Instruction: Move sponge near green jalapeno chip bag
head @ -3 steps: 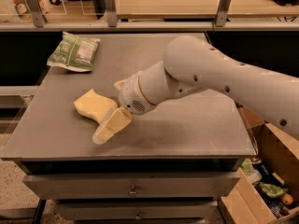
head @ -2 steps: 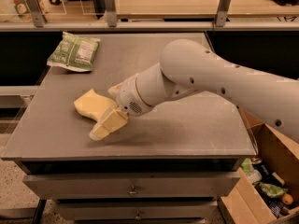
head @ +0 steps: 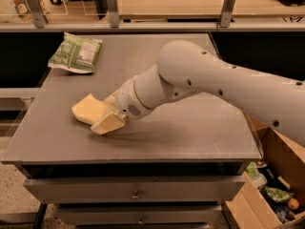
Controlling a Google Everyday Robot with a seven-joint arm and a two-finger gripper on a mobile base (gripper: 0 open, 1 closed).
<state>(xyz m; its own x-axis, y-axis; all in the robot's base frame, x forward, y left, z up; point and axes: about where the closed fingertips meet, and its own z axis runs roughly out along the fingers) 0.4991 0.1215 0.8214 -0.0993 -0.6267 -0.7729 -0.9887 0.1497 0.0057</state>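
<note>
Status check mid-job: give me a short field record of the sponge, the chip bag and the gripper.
sponge: flat on the table, near its front edge
green jalapeno chip bag: table's far corner, white label panel up
gripper: low, right at the sponge
sponge to bag: apart, bare tabletop between
task state: sponge not yet near bag

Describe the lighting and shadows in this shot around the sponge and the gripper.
Camera view: warm overhead light; the gripper, at the sponge front left on the table, and the arm cast a soft shadow toward the front edge; no glare on the green jalapeno chip bag.
</note>
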